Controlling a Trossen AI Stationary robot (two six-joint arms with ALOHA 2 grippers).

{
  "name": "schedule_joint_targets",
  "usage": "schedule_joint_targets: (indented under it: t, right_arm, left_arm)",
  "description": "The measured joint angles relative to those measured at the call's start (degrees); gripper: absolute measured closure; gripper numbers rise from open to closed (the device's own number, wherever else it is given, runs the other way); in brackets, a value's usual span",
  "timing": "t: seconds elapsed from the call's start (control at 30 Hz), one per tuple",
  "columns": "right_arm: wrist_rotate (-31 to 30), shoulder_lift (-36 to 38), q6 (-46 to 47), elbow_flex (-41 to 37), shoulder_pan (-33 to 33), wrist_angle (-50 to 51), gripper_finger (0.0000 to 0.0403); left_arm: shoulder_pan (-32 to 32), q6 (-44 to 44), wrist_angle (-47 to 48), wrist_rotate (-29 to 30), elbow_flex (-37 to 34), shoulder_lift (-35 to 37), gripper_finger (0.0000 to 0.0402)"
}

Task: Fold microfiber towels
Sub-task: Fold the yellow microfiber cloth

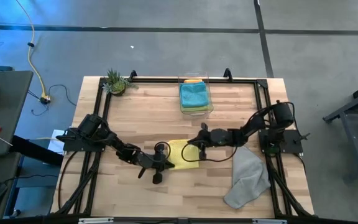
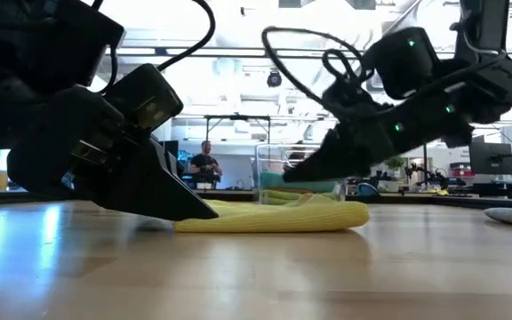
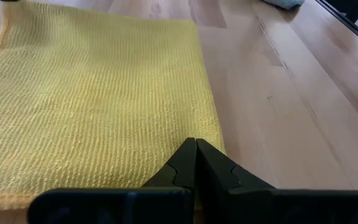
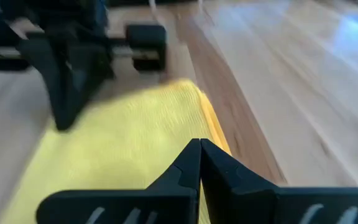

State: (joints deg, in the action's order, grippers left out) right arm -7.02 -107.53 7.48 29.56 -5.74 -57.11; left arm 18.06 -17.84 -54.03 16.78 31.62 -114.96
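Two grippers meet at the yellow towel (image 1: 185,153), which lies folded flat near the middle of the pale wooden table (image 1: 135,118). The left gripper (image 1: 164,163) sits at the towel's near-left corner, fingers pressed together with nothing between them; the right gripper (image 1: 197,147) moves low over the towel's far edge, fingers likewise pressed together. Beyond the yellow towel, toward the table's far edge, a clear plastic bin (image 1: 196,96) holds a teal towel (image 1: 194,95) with an orange one (image 1: 192,81) showing behind it. To the yellow towel's right a grey towel (image 1: 247,178) lies crumpled. A small potted plant (image 1: 115,82) stands at the far-left corner. Around the table is grey floor; across the room a person (image 2: 205,164) stands among benches.
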Motion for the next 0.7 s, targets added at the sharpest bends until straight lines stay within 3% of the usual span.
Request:
schedule_joint_targets:
  t: [0.27,0.7]
  right_arm:
    - [-3.1,-3.8,1.5,-0.4,0.0,3.0,0.0403]
    - [-6.5,-3.1,1.1,-0.4,0.1,3.6,0.0403]
  left_arm:
    - [0.0,0.0,-0.1,0.3,0.0,0.0,0.0401]
    - [0.0,0.0,-0.2,0.1,0.0,0.0,0.0402]
